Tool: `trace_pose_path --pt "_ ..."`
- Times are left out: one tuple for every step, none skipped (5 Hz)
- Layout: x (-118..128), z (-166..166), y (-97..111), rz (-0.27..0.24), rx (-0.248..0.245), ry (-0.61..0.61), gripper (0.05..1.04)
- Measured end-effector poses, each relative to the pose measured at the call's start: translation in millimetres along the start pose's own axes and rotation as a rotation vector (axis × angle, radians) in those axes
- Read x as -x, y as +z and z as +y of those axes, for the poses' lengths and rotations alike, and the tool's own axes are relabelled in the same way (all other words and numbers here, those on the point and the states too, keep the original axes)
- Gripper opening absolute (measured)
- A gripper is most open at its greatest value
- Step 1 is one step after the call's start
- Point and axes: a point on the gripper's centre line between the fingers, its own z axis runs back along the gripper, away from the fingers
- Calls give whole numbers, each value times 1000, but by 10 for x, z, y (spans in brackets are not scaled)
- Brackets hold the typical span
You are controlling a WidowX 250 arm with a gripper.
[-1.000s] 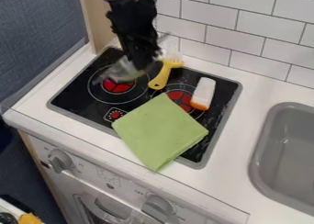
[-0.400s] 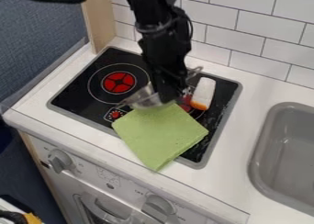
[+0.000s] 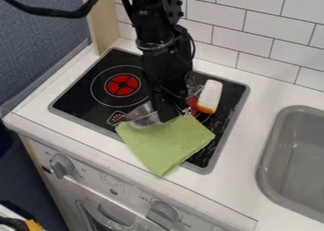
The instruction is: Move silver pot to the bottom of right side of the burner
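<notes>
Silver pot: tilted, at front-centre of cooktop, over back-left corner of green cloth. Couldn't tell if base touched cloth or hung just above. Tool at pot's R side, apparently clamped on its wall; exact grip pt hidden by black arm. L burner behind & left of pot. R burner partly behind arm, w/ white-and-orange item lying over its R part. Cloth ran off cooktop's front edge onto bench. Grey sink further R, well apart; stove knobs below front edge.

Judged step: carrying pot toward lower R of cooktop, prob. past midway; set-down still to do.

Risks: (1) low pot might drag or bunch cloth, as its corner sat right under. (2) Tilt: release as-is → pot could land on rim & roll or tip. (3) Set on cloth folds → uneven base, possible slide. (4) Swing too far back → knock white-and-orange item. (5) One-sided hold → pot might pivot if it met cloth or glass.
</notes>
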Motion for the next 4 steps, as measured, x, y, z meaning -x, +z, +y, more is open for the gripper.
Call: trace_pose_path --pt "7 -37 -13 19 4 -7 260" --pt "-48 -126 -30 30 14 -23 537" --pt "-132 -233 -11 25 19 -15 843" --pt "-170 -244 78 -13 11 226 1007"
